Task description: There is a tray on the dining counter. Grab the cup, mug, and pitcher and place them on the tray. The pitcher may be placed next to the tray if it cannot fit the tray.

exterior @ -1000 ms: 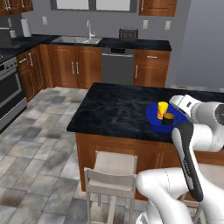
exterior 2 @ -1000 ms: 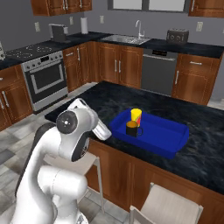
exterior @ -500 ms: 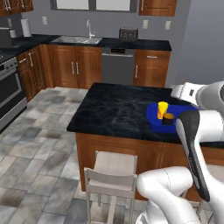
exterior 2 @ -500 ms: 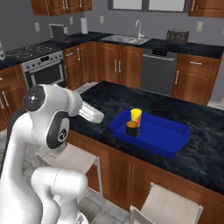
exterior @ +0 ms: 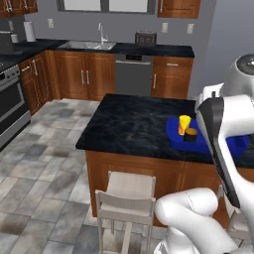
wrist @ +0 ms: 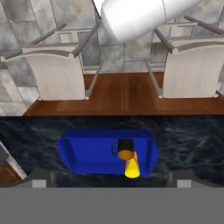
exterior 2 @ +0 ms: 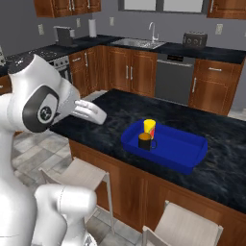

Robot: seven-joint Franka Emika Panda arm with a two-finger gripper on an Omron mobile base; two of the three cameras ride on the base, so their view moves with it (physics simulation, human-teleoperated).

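Note:
The blue tray lies on the dining counter, close to its stool-side edge. Inside the tray, at one end, the yellow cup stands upright right beside the black mug. My gripper hovers well above the counter's stool side, looking down across the tray. It is open, its fingertips far apart with nothing between them. The pitcher is out of view.
Two pale stools stand at the counter's near side, also seen from the base. The wall counter with sink runs along the back. A stove is at the left. My arm looms large.
My arm has swung upward and closer to the base cameras, so it looms larger in both. Tray, cup and mug have not moved. The gripper stays open.

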